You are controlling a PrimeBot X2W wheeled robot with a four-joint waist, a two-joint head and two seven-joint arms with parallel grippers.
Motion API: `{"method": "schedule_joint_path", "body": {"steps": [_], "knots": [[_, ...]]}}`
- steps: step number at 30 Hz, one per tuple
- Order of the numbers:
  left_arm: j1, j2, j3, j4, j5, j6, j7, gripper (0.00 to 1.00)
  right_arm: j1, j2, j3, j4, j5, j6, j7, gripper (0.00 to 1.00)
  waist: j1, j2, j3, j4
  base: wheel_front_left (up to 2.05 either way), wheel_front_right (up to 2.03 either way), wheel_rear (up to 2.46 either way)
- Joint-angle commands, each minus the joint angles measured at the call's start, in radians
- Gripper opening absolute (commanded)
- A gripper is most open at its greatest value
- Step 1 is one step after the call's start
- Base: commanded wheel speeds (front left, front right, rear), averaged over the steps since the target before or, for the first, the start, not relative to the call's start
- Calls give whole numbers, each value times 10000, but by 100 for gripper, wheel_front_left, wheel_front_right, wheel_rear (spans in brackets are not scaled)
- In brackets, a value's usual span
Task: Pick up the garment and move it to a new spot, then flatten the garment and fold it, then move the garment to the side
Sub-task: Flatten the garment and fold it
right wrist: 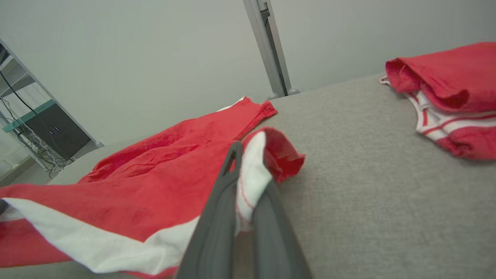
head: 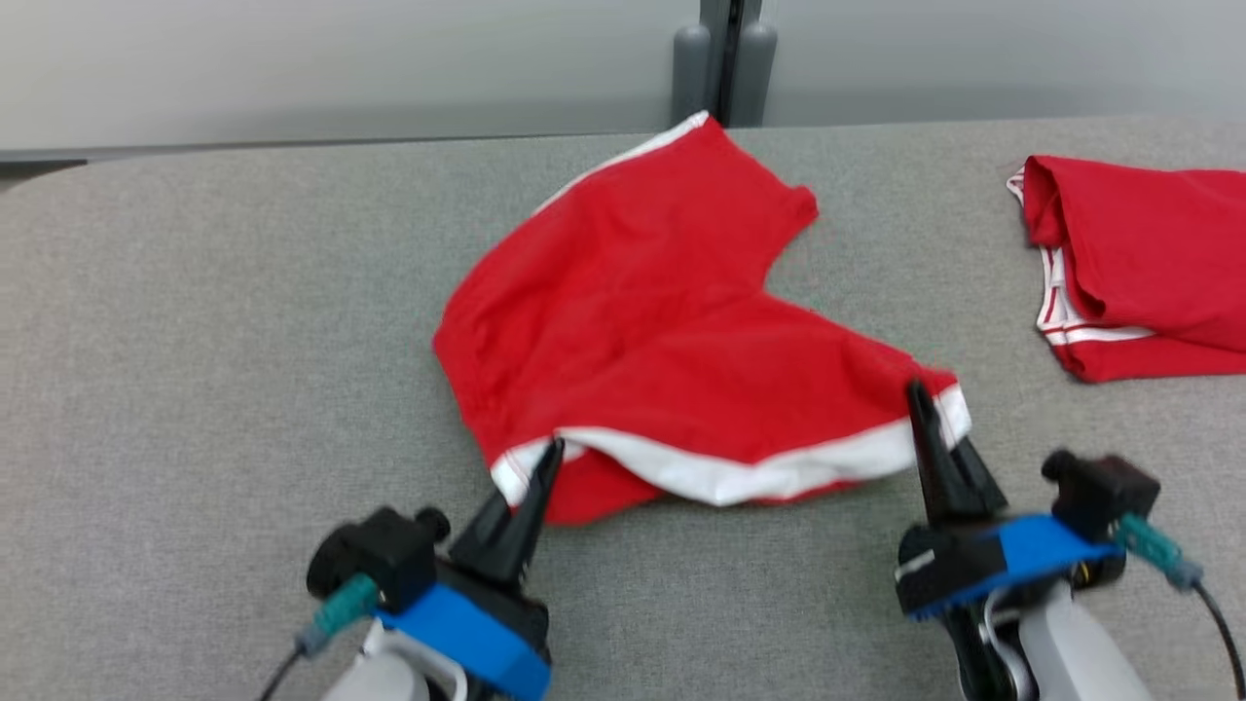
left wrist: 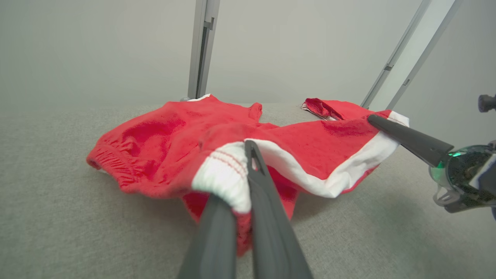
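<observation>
Your garment (head: 662, 331), a pair of red shorts by the look of it, lies near the middle of the table (head: 195, 341). One leg reaches toward the far edge and the white band (head: 740, 472) faces you. The cloth is thin, soft and matte. It is creased across the middle and gathered like elastic along its left side. The band looks ribbed, with a line of red stitching near each end.

Your left gripper (head: 551, 456) is clenched on the band's left corner and your right gripper (head: 917, 397) on its right corner, each with white cloth pinched between the long, dark, tapering fingers. The near edge hangs raised and sagging between the two grips, while the rest lies on the table. I judge the corners are held this way so that moving the arms apart will draw the edge straight, and the body will trail flat when you carry or drag it.

The table has a grey woven cover with a felt-like nap, which will likely grip the cloth a little as it slides. A red bundle (head: 1139, 263) with white stripes sits well apart on the right. A grey post (head: 725, 58) stands behind the far edge.
</observation>
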Motion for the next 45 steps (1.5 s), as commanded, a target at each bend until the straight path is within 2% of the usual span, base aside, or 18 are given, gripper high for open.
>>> {"method": "schedule_joint_path", "body": {"steps": [1,8,13,17,23,31,39,45], "knots": [[457,5,-17,-151,84,-43,-42,0,638,-40,-30,-275,-4,2,-35,0,3,0,-179,-56,0,0,0],[1663,46,-148,-638,199,53,-42,0,2649,67,-763,-1633,-64,2,319,0,3,0,-549,123,0,0,0],[1925,-24,-165,-770,222,74,-41,0,3174,157,-1172,-2231,-198,2,604,0,3,0,-665,164,0,0,0],[1887,-81,-56,-784,248,72,-42,0,2997,223,-1389,-2602,-365,2,853,0,3,0,-736,222,0,0,0],[1295,-234,222,-622,333,98,-41,0,1714,278,-1451,-2491,-747,2,1065,0,3,0,-556,376,0,0,0],[23,-538,749,-249,322,14,-43,0,-1185,338,-1362,-996,-1392,2,1544,0,3,0,268,741,0,0,0],[-1858,-979,1045,657,160,-75,-38,0,-4403,335,-1734,1368,-2220,2,2202,0,3,0,1597,1401,0,0,0],[-3157,-1234,1078,1331,-49,-65,-34,0,-6519,310,-1966,3308,-2992,2,2298,0,3,0,2437,1784,0,0,0]]}}
